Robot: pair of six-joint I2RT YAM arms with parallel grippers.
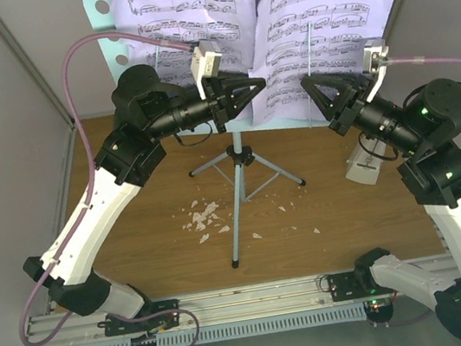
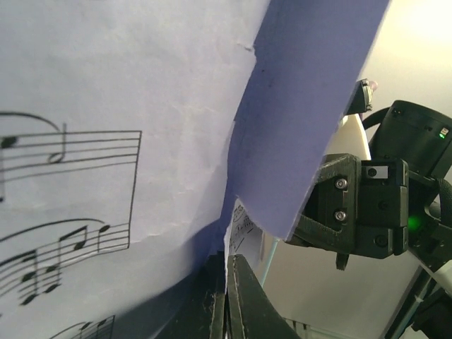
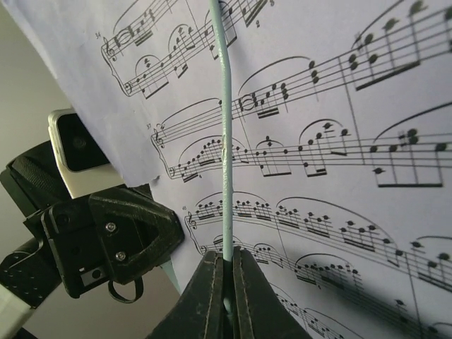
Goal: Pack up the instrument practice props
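Two sheet-music pages (image 1: 188, 13) of printed notation on one music stand (image 1: 236, 194); left end effector (image 1: 260, 85) pinches a page edge, right end effector (image 1: 305, 81) pinches the stand's wire (image 3: 224, 141).

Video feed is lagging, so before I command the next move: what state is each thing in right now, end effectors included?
music stand: upright, tripod legs spread.
sheet-music pages: two on the stand, one edge pinched.
page-retainer wire: lying over the right page, gripped.
left end effector: shut on a page edge.
right end effector: shut on the wire.
metronome: standing, partly hidden behind right arm.
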